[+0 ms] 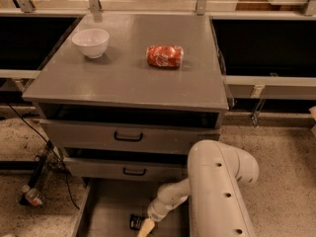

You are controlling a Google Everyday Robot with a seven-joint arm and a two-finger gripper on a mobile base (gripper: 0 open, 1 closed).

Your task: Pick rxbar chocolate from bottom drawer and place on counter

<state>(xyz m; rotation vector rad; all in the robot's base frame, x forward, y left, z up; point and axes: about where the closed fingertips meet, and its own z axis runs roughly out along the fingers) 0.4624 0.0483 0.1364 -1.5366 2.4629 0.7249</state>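
Reaching down into the bottom drawer (106,209), my jaws hang low at the near edge of view, just right of the rxbar chocolate (135,222) and at or very near its right end. They stand wide open; whether they already touch the wrapper, I cannot tell. The step in hand, as I judge it, is the grasp. To do it well I should straddle the bar across its short width, come down until I nearly meet the drawer floor, and close squarely so the thin wrapper does not skid or pivot away. Then I should lift straight up, clear of the handled drawers (128,136) above, before swinging to the bench (123,80). The bar is small, flat and black with pale marks, lying on the plain grey floor.
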